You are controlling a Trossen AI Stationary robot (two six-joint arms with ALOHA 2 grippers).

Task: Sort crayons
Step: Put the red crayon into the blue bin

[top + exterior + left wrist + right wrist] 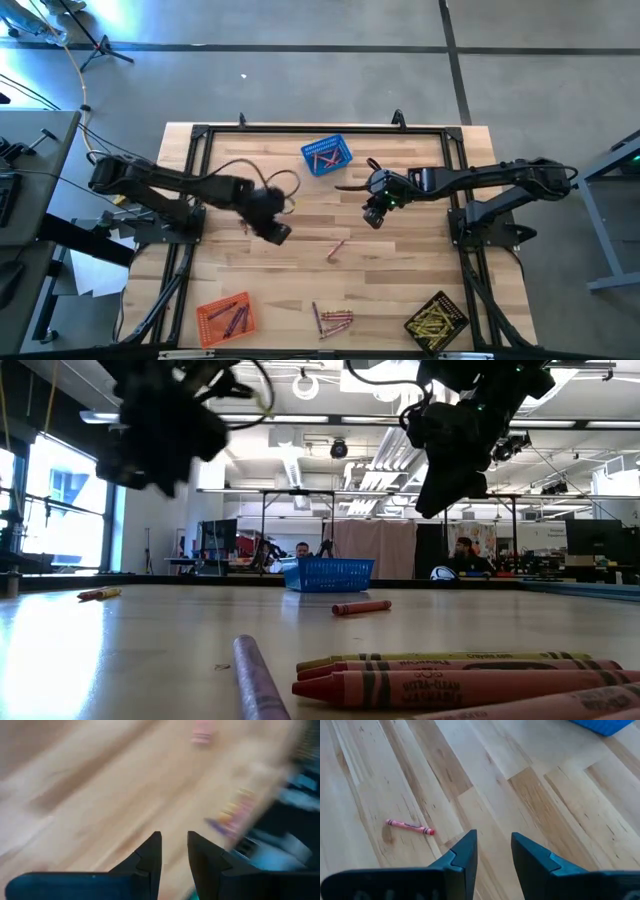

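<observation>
Loose crayons lie flat on the wooden table: one red crayon [335, 248] [410, 826] near the middle and a small cluster [333, 320] [450, 680] by the near edge. My left gripper [275, 232] [174, 851] hangs open above the table, left of the red crayon, with nothing between its fingers; its wrist view is blurred. My right gripper [375, 215] [493, 851] hangs open above bare wood, between the blue basket [327, 156] and the red crayon.
The blue mesh basket at the far edge holds a few crayons. An orange basket [225, 318] stands at the near left and a black basket [437, 322] with yellow crayons at the near right. Two more crayons lie at the left. People sit beyond the table.
</observation>
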